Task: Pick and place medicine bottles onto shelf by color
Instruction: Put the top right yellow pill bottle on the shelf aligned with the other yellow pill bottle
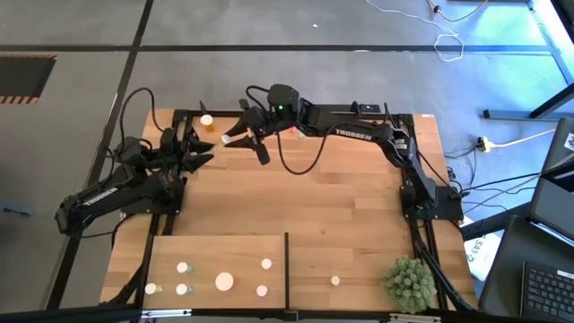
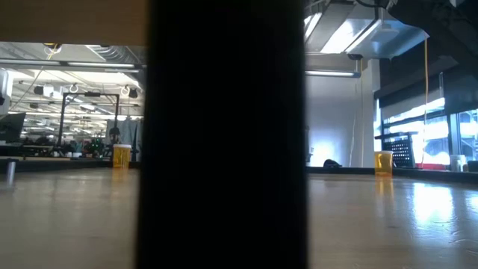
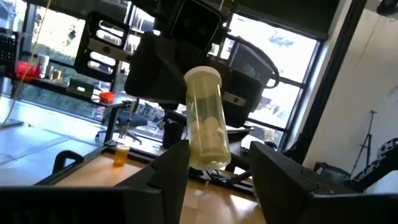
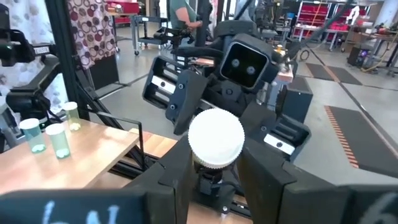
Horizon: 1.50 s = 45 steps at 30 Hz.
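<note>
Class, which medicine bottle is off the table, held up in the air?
The pale bottle between both hands at the table's far edge; the others stand on the shelf or tabletop.

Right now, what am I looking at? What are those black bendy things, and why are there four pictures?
The black bendy things are two robot arms at a wooden table. Each arm ends in two fingers for grabbing.

One picture looks straight down from above. One looks across from table height, but something dark blocks most of it. The other two come from little cameras on the arms' wrists.

The right arm's fingers hold a pale bottle by its white-capped end, up in the air. The left arm's fingers stand open around its other end, so it looks like a hand-over.

An orange bottle stands at the table's far edge. A pale board, the shelf, carries several small bottles, and a spiky green plant ball sits beside it.
</note>
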Available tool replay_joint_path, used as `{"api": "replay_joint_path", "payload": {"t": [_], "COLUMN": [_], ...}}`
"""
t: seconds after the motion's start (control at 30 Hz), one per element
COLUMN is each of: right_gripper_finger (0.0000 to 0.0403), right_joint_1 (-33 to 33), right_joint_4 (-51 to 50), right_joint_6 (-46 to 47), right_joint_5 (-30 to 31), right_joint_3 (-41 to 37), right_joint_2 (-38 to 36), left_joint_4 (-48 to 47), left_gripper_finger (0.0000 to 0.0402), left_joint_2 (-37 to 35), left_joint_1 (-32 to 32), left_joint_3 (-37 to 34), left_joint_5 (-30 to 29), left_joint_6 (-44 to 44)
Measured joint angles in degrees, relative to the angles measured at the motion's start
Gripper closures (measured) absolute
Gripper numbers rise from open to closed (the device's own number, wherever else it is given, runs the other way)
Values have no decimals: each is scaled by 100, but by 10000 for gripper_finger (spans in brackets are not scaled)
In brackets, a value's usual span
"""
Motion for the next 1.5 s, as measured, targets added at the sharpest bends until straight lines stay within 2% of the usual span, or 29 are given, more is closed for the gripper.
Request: {"api": "replay_joint_path", "payload": {"t": [0.23, 0.53, 0.77, 0.97, 1.1, 1.23, 1.37, 1.5], "right_gripper_finger": [286, 286, 286, 286, 286, 286, 286, 286], "right_joint_1": [-4, -6, -23, -33, -31, -31, 1, 115], "right_joint_4": [-23, -72, -29, -69, -414, -877, -1324, -2606], "right_joint_6": [-7, -4, -7, 32, 24, -33, -12, -299], "right_joint_5": [32, 92, 170, 146, 279, 731, 788, 1441], "right_joint_3": [0, 0, -1, -2, -11, -8, 17, 483], "right_joint_2": [-45, -45, -45, -56, -166, -345, -386, -394], "left_joint_4": [-220, -1457, -1976, -2971, -3792, -4649, -5205, -5475], "left_gripper_finger": [243, 242, 242, 245, 245, 245, 246, 246], "left_joint_2": [-2, -2, -2, -2, -2, -4, -4, -2], "left_joint_1": [0, -4, -15, -11, -11, -9, -4, -5], "left_joint_3": [274, 761, 876, 1255, 1741, 2267, 2629, 2735], "left_joint_5": [50, -41, -52, -539, -862, -1338, -1674, -1868], "left_joint_6": [385, 763, 917, 1351, 1633, 1793, 1844, 1844]}}
